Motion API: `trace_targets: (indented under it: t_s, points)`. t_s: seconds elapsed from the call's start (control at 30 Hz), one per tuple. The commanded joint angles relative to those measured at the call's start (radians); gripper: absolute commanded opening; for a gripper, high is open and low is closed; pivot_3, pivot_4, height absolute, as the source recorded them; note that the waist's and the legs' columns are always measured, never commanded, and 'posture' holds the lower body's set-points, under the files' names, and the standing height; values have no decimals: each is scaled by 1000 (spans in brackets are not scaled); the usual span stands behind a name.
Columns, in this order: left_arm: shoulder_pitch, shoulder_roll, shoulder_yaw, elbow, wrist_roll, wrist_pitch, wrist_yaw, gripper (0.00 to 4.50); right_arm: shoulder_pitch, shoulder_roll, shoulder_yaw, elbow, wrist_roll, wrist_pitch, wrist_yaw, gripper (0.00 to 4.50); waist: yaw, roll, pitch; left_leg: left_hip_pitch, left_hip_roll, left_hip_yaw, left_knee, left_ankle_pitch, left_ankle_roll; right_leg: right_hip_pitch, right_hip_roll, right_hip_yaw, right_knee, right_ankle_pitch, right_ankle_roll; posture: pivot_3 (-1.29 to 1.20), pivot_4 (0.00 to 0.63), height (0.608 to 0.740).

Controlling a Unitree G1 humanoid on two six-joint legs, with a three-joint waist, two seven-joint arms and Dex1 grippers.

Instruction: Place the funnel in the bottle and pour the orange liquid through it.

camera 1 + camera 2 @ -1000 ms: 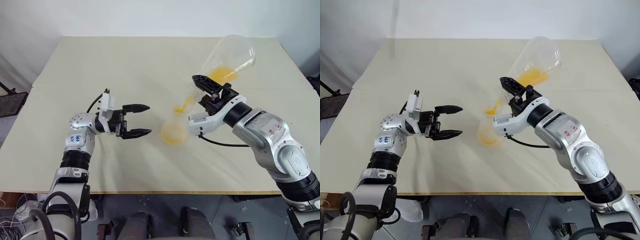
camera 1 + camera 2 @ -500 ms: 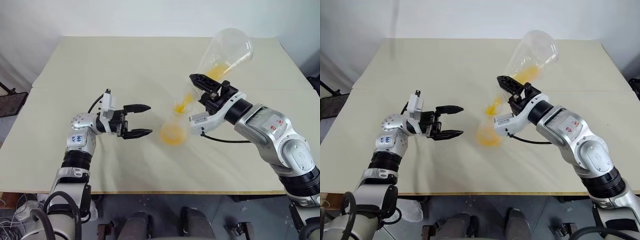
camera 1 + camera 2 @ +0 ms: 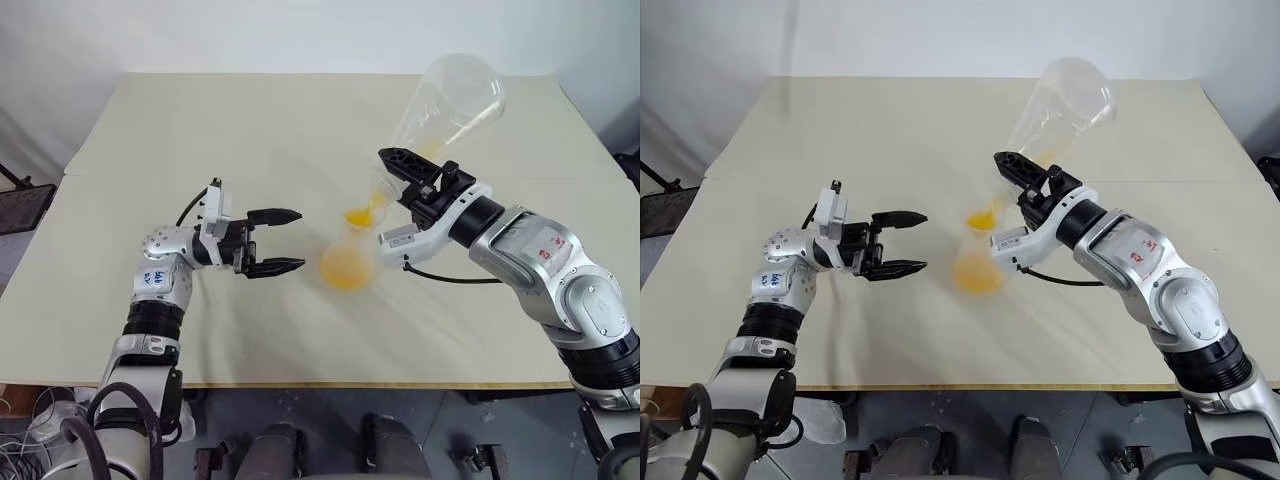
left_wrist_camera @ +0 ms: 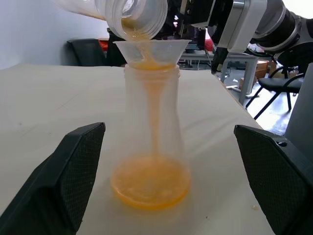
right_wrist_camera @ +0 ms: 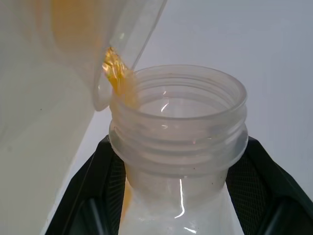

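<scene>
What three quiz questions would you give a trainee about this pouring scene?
1. Where does the funnel sit? A) in the neck of the bottle B) flat on the table C) inside a bowl
2. True or false: the left end effector grips the bottle.
3. Fill in: the right end effector tilts a clear flask to pour ____ liquid.
Key: 1 A; 2 false, it stands open beside the bottle; 3 orange liquid.
</scene>
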Motion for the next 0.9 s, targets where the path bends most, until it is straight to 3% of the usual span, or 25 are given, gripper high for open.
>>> trace_targets:
  t_s: [0.03,0.57,0.9]
  points:
    - [-22,0,6,-17,-2,-8,0,4500,-29,-21,-47,-19,-5,-24,-30,2442,0,0,0,0,0,0,0,0,0,0,0,0,0,0,0,0,150,740]
    - [-38,-6,4,4,6,-13,1,4500,-50,-43,-57,9,-7,-71,-42,2442,0,0,0,0,0,0,0,0,0,0,0,0,0,0,0,0,150,740]
    - [-40,-4,5,8,11,-12,-3,4500,-37,-3,-60,-15,59,-43,-4,2442,0,0,0,0,0,0,0,0,0,0,0,0,0,0,0,0,150,740]
